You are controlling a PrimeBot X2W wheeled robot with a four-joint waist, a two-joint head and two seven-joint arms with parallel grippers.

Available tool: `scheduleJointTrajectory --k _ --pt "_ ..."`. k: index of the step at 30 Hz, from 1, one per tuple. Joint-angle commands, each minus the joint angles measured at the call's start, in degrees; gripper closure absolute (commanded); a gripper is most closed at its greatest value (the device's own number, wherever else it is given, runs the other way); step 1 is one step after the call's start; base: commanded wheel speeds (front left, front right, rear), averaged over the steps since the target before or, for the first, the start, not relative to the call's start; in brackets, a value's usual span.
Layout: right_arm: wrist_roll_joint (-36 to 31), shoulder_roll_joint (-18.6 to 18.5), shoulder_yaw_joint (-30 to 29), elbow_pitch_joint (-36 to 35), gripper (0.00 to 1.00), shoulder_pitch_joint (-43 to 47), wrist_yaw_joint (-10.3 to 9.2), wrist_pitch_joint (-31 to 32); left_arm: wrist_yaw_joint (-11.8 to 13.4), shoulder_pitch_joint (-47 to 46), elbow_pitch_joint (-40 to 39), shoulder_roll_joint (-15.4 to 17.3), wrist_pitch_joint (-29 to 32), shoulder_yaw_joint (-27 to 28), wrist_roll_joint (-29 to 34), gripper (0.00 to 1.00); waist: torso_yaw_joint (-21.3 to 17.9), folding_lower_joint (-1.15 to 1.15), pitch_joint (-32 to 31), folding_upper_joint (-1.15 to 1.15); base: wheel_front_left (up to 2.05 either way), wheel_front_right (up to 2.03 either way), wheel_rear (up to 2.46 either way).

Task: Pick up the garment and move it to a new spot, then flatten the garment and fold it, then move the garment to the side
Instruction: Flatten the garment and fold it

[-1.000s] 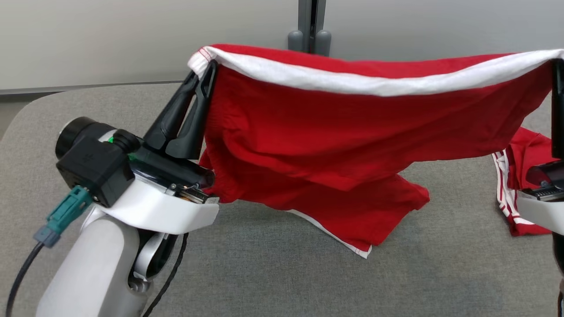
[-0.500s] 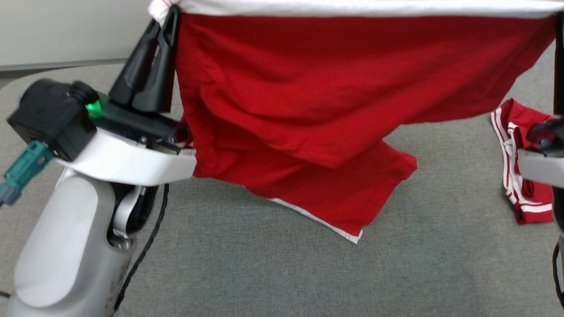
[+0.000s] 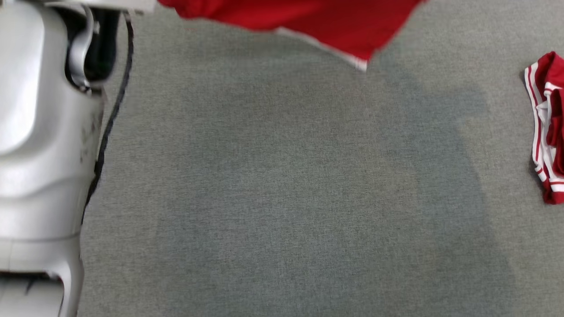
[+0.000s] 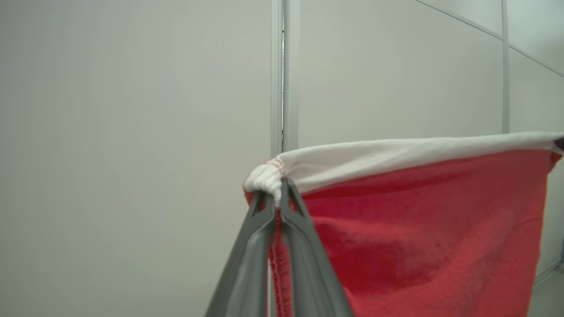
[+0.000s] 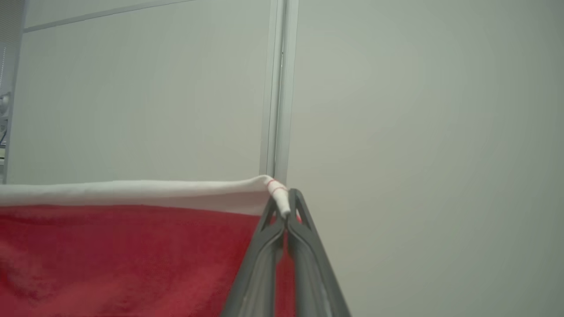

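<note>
Between the end effectors: garment hung by its side stripe

Left end effector and right end effector each pinch shut on one end of the white side stripe; red garment hangs stretched between them. Looks light, soft, limp: will drape and crease, so corner grips suit. Below them, grey fabric bench, likely grippy; second red piece lies on the right end effector's side. Pale wall panels beyond.

Even, diffuse room light. Head view motion-blurred, esp. garment hem at far edge; broad soft shadow on table centre-right. Wrist views: left gripper fingers out of focus, fabric washed-out pink.
</note>
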Motion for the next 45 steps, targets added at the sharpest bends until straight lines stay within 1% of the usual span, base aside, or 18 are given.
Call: scheduleJointTrajectory --k 1,3,5,7,10,15,20,24,26,35,39,40,41,45 --pt "0.6 0.3 1.0 2.6 1.00 -2.0 -0.02 -0.7 -0.5 -2.0 2.9 -0.3 -0.7 0.4 0.0 1.00 -0.6 0.00 1.0 0.00 0.00 0.00 0.00" --pt "1.4 1.4 2.8 8.3 1.00 -5.1 -0.02 -1.5 -1.1 -4.3 9.3 -0.3 -1.3 0.1 0.3 1.00 -0.8 0.00 1.4 0.00 0.00 0.00 0.00" --pt "2.3 2.6 5.1 14.3 1.00 -7.2 -0.02 -2.6 -1.8 -6.1 16.1 -1.2 -2.0 0.3 -0.2 1.00 -1.2 0.00 1.7 0.00 0.00 0.00 0.00" --pt "3.5 4.0 7.4 19.5 1.00 -7.9 -0.02 -4.0 -2.3 -6.9 22.4 -2.0 -2.4 0.7 -0.8 1.00 -1.6 0.00 1.8 0.00 0.00 0.00 0.00" --pt "5.5 6.4 11.8 26.5 1.00 -6.0 -0.02 -5.6 -2.9 -5.2 30.3 -3.3 -2.7 1.2 -1.6 1.00 -2.1 0.00 1.8 0.00 0.00 0.00 0.00" --pt "10.6 8.9 18.4 34.7 1.00 0.7 -0.02 -7.7 -3.6 0.9 36.3 -5.5 -2.8 2.8 -2.6 1.00 -2.2 0.00 1.7 0.00 0.00 0.00 0.00" --pt "16.5 9.3 22.0 37.6 1.00 10.0 -0.02 -10.1 -4.0 9.8 36.8 -7.0 -2.8 4.3 -2.6 1.00 -1.7 0.00 1.0 0.00 0.00 0.00 0.00" --pt "19.8 8.6 22.8 35.9 1.00 17.4 -0.02 -10.8 -4.1 16.9 33.8 -7.5 -2.8 5.4 -1.6 1.00 -1.3 0.00 -0.3 0.00 0.00 0.00 0.00" --pt "19.9 7.9 21.7 32.9 1.00 21.3 -0.01 -10.8 -4.0 20.7 31.2 -7.8 -2.8 5.7 -1.0 1.00 -1.2 0.00 -1.2 0.00 0.00 0.00 0.00" --pt "15.6 6.5 14.7 17.1 1.00 43.1 -0.01 -10.8 -4.1 38.4 19.2 -8.0 -2.8 3.1 1.5 1.00 -0.8 0.00 -7.7 0.00 0.00 0.00 0.00" --pt "13.4 6.9 12.3 11.1 1.00 52.4 -0.01 -10.8 -4.1 46.1 14.7 -7.4 -2.8 3.0 2.3 1.00 -0.6 0.00 -11.0 0.00 0.00 0.00 0.00" --pt "12.2 7.1 11.5 8.5 1.00 56.8 -0.01 -10.8 -4.1 49.9 12.6 -7.1 -2.8 3.5 2.4 1.00 -0.5 0.00 -12.6 0.00 0.00 0.00 0.00" --pt "12.2 7.1 11.5 8.5 1.00 56.8 -0.01 -10.8 -4.1 49.9 12.6 -7.1 -2.8 3.5 2.4 1.00 -0.5 0.00 -12.6 0.00 0.00 0.00 0.00" --pt "10.8 7.5 9.4 3.2 1.00 64.2 -0.02 -8.5 -3.5 56.7 8.5 -6.4 -2.8 3.8 3.1 1.00 -0.3 0.00 -14.8 0.00 0.00 0.00 0.00"
